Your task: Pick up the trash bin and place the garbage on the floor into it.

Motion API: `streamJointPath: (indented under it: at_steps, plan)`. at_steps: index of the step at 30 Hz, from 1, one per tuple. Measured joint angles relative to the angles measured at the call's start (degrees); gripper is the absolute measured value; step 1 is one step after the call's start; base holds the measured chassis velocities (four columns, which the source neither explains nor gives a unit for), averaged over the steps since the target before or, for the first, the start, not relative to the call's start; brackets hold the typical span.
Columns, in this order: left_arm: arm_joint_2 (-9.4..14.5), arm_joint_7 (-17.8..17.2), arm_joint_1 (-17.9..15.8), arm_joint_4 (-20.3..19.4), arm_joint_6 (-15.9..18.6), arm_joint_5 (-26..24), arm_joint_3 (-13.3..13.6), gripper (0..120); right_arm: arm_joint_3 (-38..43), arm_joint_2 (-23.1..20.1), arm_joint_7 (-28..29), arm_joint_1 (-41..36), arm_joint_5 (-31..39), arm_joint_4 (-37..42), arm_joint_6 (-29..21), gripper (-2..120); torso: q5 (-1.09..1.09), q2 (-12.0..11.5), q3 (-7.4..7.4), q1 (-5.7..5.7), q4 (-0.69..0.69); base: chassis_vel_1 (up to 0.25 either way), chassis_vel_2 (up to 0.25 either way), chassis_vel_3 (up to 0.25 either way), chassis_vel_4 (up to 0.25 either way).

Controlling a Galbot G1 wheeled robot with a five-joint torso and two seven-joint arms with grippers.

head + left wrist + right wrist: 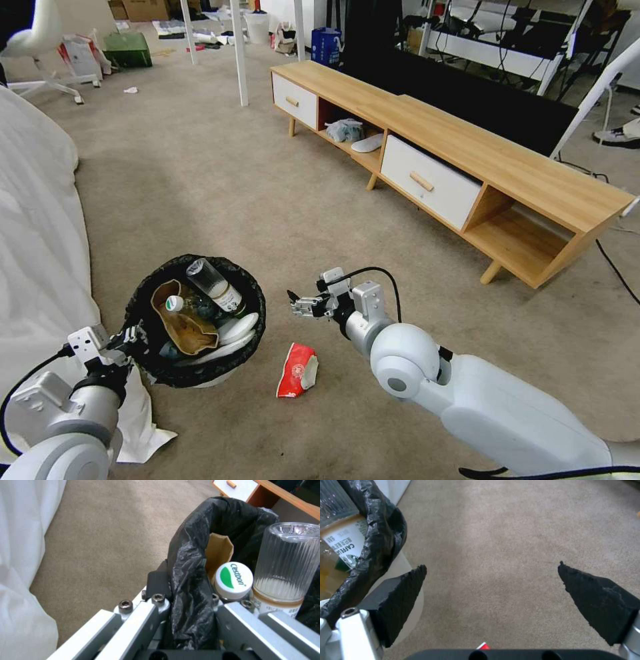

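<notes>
1. Nearest the head camera, at the lower left of the frame, the left hand (130, 337) is clamped on the near rim of the trash bin (195, 320); in the left wrist view its fingers (159, 585) pinch the black bag liner (193, 580) folded over that rim.
2. Trash bin: low and left of centre in the head view, just beside the white sheet (40, 253) along the left edge. Whether it rests on the floor (200, 187) or is held slightly off it cannot be told.
3. Contents of the bin: a brown paper bag (183, 323), a clear bottle (215, 283) and a white-capped bottle (175, 304) with a green mark on its cap.
4. Right hand (297, 305): lower centre of the head view, fingers apart and holding nothing, poised over bare carpet just right of the bin. In the right wrist view both pads (400, 595) are spread wide, the bin's black liner at the left edge.
5. Remaining garbage: a red-white packet (297, 370) lies flat on the floor at lower centre, near the bin and below the right hand in the frame.
6. Wooden cabinet (467, 153): upper right, well apart from the work.
7. Step in hand (judged): bin secured by the left arm, several items already inside, the packet not yet collected.
8. Next move (judged): the right hand would need to drop and turn back toward the packet, close across its thin crumpled body, then carry it over the liner's rim without knocking the protruding bottle.
</notes>
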Motion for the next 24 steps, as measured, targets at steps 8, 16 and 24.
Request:
streamJointPath:
  at_steps: [8, 16, 24]
  plan:
    - [0.58, -0.03, 0.00, 0.33, -0.01, -0.43, -0.36, 0, 0.00, 0.23, -0.13, 0.10, 0.43, -0.66, -0.75, 100, 0.00, 0.00, 0.00, 0.00, 0.00, 0.000, 0.000, 0.000, 0.000]
    - [0.61, -0.09, -0.15, 0.39, -0.01, -0.91, -0.52, 0, -0.15, 1.24, 2.07, 0.06, 7.74, -2.53, -3.32, 100, 0.00, 0.00, 0.00, 0.00, 0.00, 0.000, 0.000, 0.000, 0.000]
    - [0.38, 0.09, -0.19, 0.54, -0.01, -1.54, -0.96, 0, -1.35, 4.25, 8.46, 0.91, 19.61, -6.03, -6.87, 100, -0.01, 0.00, 0.00, 0.00, 0.00, 0.000, 0.000, 0.000, 0.000]
